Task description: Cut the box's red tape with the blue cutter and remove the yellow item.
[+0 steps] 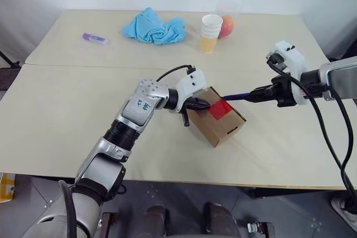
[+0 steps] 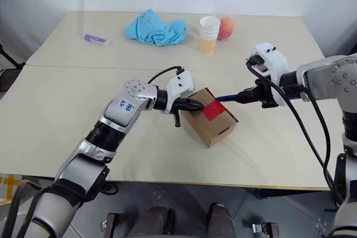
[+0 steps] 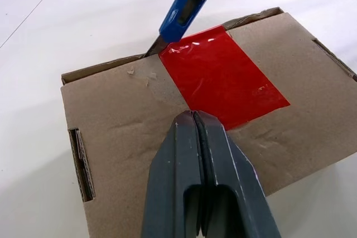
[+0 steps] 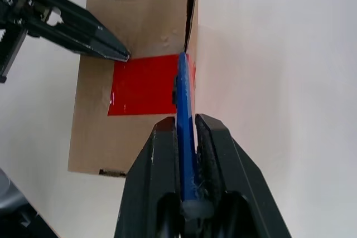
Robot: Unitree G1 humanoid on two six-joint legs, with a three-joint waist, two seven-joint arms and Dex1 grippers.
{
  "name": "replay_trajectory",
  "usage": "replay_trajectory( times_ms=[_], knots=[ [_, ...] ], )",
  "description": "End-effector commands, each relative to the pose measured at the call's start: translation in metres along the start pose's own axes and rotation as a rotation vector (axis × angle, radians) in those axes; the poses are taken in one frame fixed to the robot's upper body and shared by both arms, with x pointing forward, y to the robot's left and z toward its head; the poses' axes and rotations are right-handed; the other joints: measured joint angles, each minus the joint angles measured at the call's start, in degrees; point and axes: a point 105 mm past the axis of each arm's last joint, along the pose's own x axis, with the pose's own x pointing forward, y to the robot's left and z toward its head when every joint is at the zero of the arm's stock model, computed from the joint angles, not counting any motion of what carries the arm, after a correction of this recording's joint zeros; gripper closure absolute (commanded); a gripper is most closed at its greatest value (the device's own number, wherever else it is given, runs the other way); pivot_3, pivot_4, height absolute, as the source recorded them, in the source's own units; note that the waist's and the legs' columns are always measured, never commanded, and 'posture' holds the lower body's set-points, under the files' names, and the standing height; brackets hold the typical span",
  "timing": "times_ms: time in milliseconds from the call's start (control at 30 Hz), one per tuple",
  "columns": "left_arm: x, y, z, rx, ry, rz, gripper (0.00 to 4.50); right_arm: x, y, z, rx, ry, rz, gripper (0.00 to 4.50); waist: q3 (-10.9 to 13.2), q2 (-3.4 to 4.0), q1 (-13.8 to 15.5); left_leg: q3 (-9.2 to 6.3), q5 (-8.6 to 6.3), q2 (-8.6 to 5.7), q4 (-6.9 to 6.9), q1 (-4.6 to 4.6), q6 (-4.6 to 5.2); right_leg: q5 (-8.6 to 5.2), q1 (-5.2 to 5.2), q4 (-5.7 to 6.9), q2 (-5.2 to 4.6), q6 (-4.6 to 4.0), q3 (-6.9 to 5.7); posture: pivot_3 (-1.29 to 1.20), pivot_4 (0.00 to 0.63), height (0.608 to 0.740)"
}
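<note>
Jaws on both arms are closed: in the left eye view the left gripper (image 1: 202, 103) has its fingers pinched together with nothing between them and pressed onto the lid of the box (image 1: 216, 117), while the right gripper (image 1: 257, 93) clamps the blue cutter (image 1: 239, 96), whose tip reaches the far edge of the red tape (image 1: 220, 109). The box sits near the middle of the table (image 1: 56, 110), between the two arms; a blue cloth (image 1: 154, 27), stacked paper cups (image 1: 210, 33), a round fruit (image 1: 226, 25) and a purple stick (image 1: 95, 38) lie well apart at the far side.

From the left wrist view, the closed fingertips rest on the cardboard just at the near edge of the tape, and the cutter meets the tape's far corner where the lid seam runs.

From the right wrist view, the cutter lies along the lid's edge, over the tape's end.

The yellow item is hidden, presumably inside the still-sealed box.

The likely risk is the blade sliding over the glossy tape instead of cutting, or dragging the light box out from under the left fingers if their downward press is too weak.
</note>
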Motion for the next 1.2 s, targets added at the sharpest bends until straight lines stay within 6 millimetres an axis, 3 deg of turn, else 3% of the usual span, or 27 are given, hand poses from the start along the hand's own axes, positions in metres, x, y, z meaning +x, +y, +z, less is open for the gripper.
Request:
replay_trajectory(
  times_ms=[33, 367, 700, 967, 1200],
  knots=[
    [0.012, -0.013, -0.03, -0.066, 0.106, -0.039, 4.5, 0.0, 0.003, -0.011, 0.014, 0.049, 0.032, 4.33, 0.0, 0.0, 0.06, 0.0, 0.0, 0.0, 0.0, 0.0, 0.0, 0.0, 0.0, 0.0, 0.0, 0.0, 0.0, 0.0, 0.15, 0.74],
    [0.016, -0.015, -0.036, -0.102, 0.127, -0.057, 4.5, 0.001, -0.002, -0.017, 0.029, 0.089, 0.007, 4.33, -0.17, -0.05, 0.39, 0.01, -0.01, -0.01, 0.0, 0.02, 0.02, 0.0, 0.02, -0.01, -0.01, 0.0, 0.0, 0.0, 0.15, 0.74],
    [0.018, -0.007, -0.034, -0.092, 0.127, -0.034, 4.5, 0.016, -0.002, -0.001, 0.015, 0.134, 0.006, 4.33, -0.37, -0.18, 0.53, 0.09, 0.0, 0.0, 0.08, 0.12, 0.03, 0.0, 0.1, 0.03, -0.01, 0.0, 0.07, 0.0, 0.15, 0.74],
    [0.018, -0.006, -0.035, -0.095, 0.129, -0.021, 4.5, 0.014, 0.003, -0.01, -0.009, 0.234, 0.046, 4.33, -0.5, -0.22, 0.63, 0.09, 0.0, -0.01, 0.08, 0.14, 0.03, 0.0, 0.1, 0.05, 0.0, 0.0, 0.09, 0.0, 0.15, 0.74],
    [0.019, -0.007, -0.036, -0.104, 0.126, -0.018, 4.5, -0.002, 0.006, -0.033, -0.015, 0.374, 0.081, 4.33, -0.5, -0.22, 1.04, 0.1, -0.01, -0.02, 0.04, 0.1, 0.05, 0.0, 0.04, -0.02, -0.01, 0.0, 0.11, 0.0, 0.15, 0.74]
  ],
)
